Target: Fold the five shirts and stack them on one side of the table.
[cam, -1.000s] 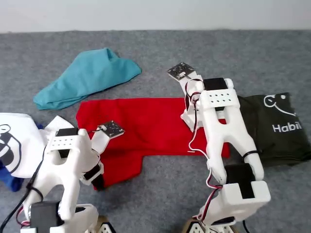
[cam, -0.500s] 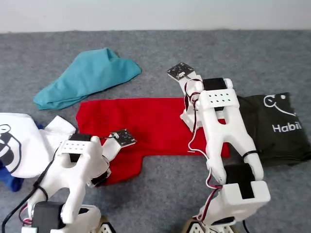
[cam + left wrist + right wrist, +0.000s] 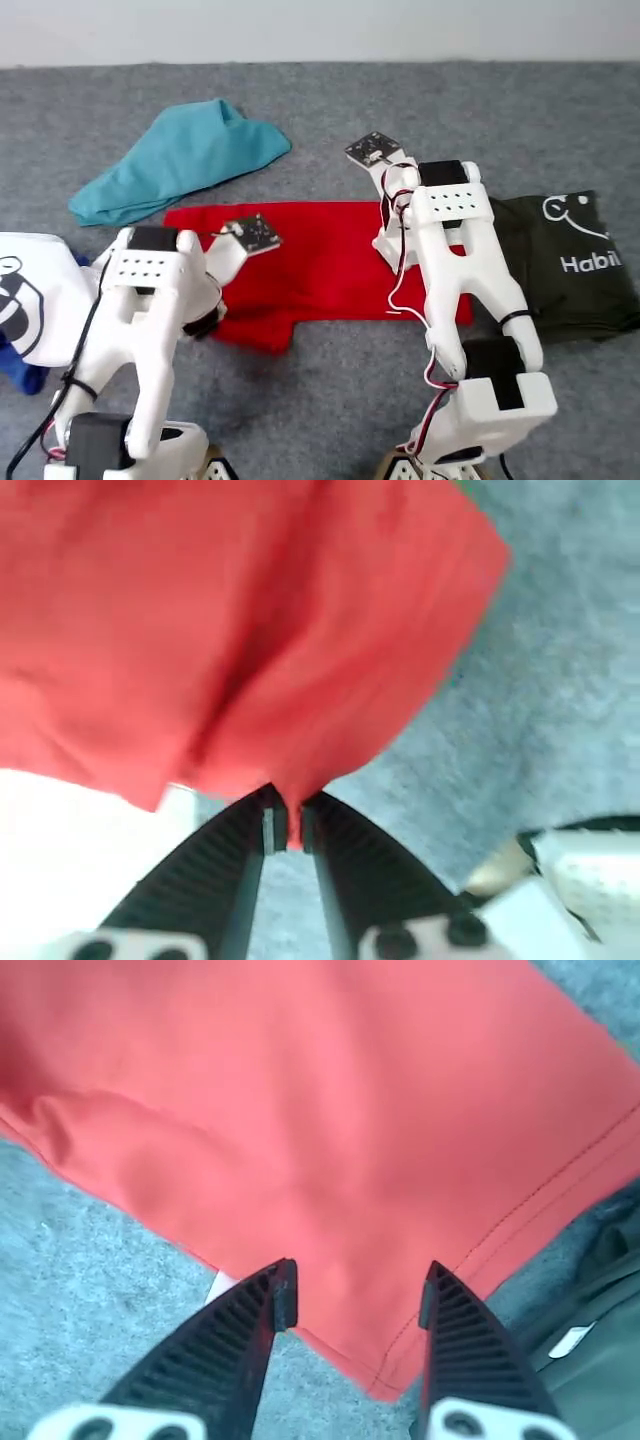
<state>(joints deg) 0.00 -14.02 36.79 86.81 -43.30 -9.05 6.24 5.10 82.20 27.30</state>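
Note:
A red shirt (image 3: 320, 255) lies spread across the middle of the grey table. My left gripper (image 3: 203, 322) is at its near left part, shut on a pinch of the red cloth. In the left wrist view the red shirt (image 3: 250, 630) hangs in folds from the left gripper (image 3: 285, 830). My right gripper (image 3: 384, 246) sits over the shirt's right side. It stands open in the right wrist view (image 3: 355, 1300), just above the hem of the red shirt (image 3: 330, 1110), with nothing between its fingers.
A crumpled teal shirt (image 3: 180, 160) lies at the back left. A black printed shirt (image 3: 570, 260) sits folded at the right, beside the red hem. A white shirt (image 3: 40, 295) covers a blue one (image 3: 20, 375) at the left edge. Bare table (image 3: 340, 400) lies in front.
My left arm has swung toward the back of the table with the red cloth in its grip, drawing the shirt's near left flap up and inward. The right arm has stayed still.

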